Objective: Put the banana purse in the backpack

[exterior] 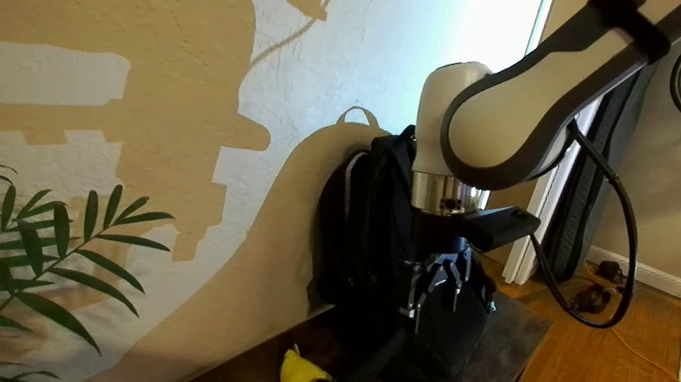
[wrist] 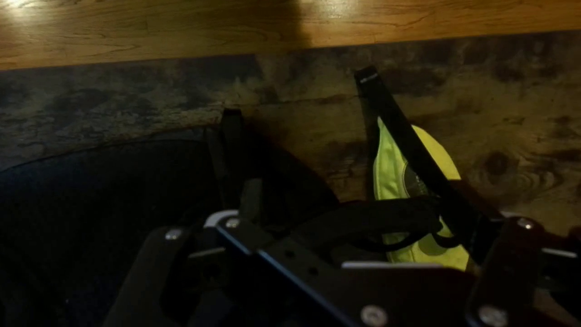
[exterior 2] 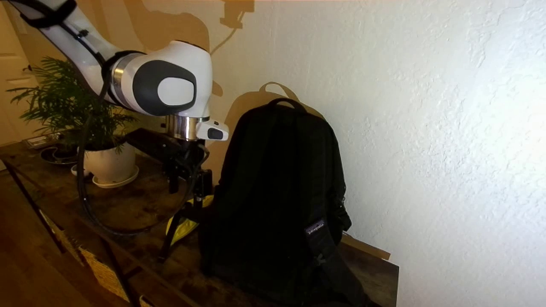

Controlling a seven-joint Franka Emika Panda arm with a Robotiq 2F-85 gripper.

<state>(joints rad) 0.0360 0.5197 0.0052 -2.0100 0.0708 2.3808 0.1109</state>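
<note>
In an exterior view we have the backpack (exterior 2: 277, 192) right of the fingers (exterior 2: 198, 201), the plant pot (exterior 2: 110, 166) left.
Lower than the fingers, on the table (exterior 2: 140, 204) that also bears the backpack and plant pot, we see the banana purse (exterior 2: 183, 229); behind the fingers we see the wall (exterior 2: 426, 149).

A bulky black backpack (exterior 2: 273, 183) stands upright on the dark wooden tabletop (exterior 2: 132, 204) near a pale wall (exterior 2: 426, 106), its handle (exterior 2: 285, 100) arched on top. A shoulder strap (exterior 2: 335, 266) with a small label (exterior 2: 315, 227) hangs toward the lower right. The robot arm (exterior 2: 175, 91) reaches in from the upper left, its pincer (exterior 2: 186, 192) pointing down between the backpack and a leafy plant (exterior 2: 64, 100) in a white pot (exterior 2: 108, 164). Lower than the pincer, a yellow banana purse (exterior 2: 185, 230) lies on the tabletop, partly hidden, a dark band (exterior 2: 169, 241) across it.
</note>
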